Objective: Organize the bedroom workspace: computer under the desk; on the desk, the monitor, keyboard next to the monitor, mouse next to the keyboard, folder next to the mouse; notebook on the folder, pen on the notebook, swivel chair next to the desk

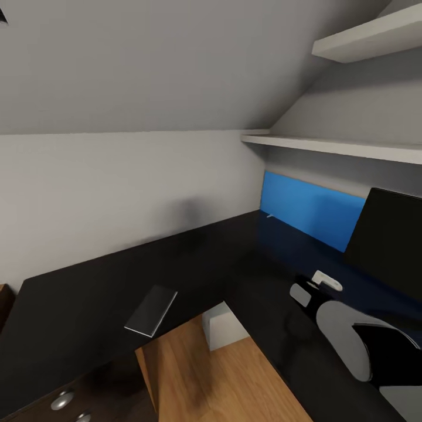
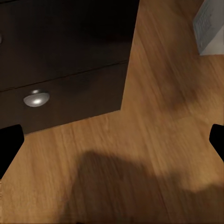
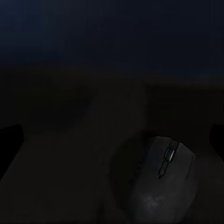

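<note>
Black L-shaped desk [image 1: 88,293] running along the pale wall and turning under the shelves, blue back panel [image 1: 310,210] upright at its rear. Thin dark notebook [image 1: 151,310] lying flat near the inner front edge of the desk, pale page edge toward the floor side. Black monitor [image 1: 390,246] standing on the desk's right wing, screen dark, partly cut off. Small rounded mouse [image 3: 161,184] resting on the dark desktop, scroll wheel visible. Light boxy computer [image 1: 223,325] on the wooden floor, tucked at the desk's inner corner. Black drawer unit [image 2: 60,60] with round silver knobs beneath the left wing.
</note>
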You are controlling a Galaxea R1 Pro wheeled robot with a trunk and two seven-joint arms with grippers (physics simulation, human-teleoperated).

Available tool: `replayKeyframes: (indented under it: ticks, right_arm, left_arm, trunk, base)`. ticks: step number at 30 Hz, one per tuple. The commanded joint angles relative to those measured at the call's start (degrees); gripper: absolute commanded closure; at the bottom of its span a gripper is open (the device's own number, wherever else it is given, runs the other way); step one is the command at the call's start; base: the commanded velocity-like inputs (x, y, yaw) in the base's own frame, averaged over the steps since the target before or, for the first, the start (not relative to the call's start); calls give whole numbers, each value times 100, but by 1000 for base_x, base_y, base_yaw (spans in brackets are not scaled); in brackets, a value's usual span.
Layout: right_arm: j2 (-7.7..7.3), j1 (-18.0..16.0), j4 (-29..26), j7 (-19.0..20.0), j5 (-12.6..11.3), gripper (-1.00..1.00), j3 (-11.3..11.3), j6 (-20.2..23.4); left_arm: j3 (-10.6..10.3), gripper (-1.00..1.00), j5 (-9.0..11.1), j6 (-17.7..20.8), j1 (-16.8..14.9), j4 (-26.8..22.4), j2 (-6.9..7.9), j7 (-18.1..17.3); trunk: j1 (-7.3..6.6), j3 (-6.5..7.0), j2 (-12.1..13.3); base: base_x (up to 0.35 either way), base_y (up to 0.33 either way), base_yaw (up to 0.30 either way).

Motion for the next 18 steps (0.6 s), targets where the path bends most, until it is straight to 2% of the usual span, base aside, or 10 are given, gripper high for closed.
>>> replayKeyframes:
  ticks: [1,4,5,6,8,11,13,14,16,18]
  right_arm:
    - [77,-4,6,5,136,-100,-10,-180]
    - [247,8,31,3,425,-100,-8,-643]
    - [328,61,45,1,670,-100,-7,-885]
    - [362,95,48,0,794,-100,-7,-983]
    - [481,279,49,-11,1332,-100,-4,-1265]
    - [661,418,57,-15,1864,-100,-4,-1404]
    - [757,449,64,-14,2005,-100,-5,-1429]
    - [1025,570,78,-8,2266,-100,-4,-1458]
    - [1142,668,79,-6,2410,-100,8,-1465]
    - [1330,847,85,7,2762,-100,33,-1471]
  left_arm:
    - [-39,-100,52,-33,-2,77,-10,33]
    - [-40,-100,48,-35,-2,121,-38,30]
    - [-41,-100,47,-37,-2,130,-44,30]
    - [-41,-100,47,-37,-2,133,-46,30]
    - [-41,-100,46,-38,-2,141,-51,29]
    - [-41,-100,46,-39,-2,145,-54,29]
    - [-41,-100,46,-39,-2,145,-54,29]
    - [-41,-100,46,-39,-2,146,-54,29]
    - [-41,-100,46,-39,-2,146,-54,29]
    - [-47,-100,46,-46,-2,146,-56,29]
  trunk:
    - [0,-5,-3]
    - [0,-5,-3]
    - [0,-5,-3]
    - [0,-5,-3]
    - [0,-5,-3]
    - [0,-5,-3]
    - [0,-5,-3]
    - [0,-5,-3]
    - [0,-5,-3]
    - [0,-5,-3]
  base:
    - [0,0,0]
    - [0,0,0]
    - [0,0,0]
    - [0,0,0]
    - [0,0,0]
    - [0,0,0]
    - [0,0,0]
    - [0,0,0]
    - [0,0,0]
    - [0,0,0]
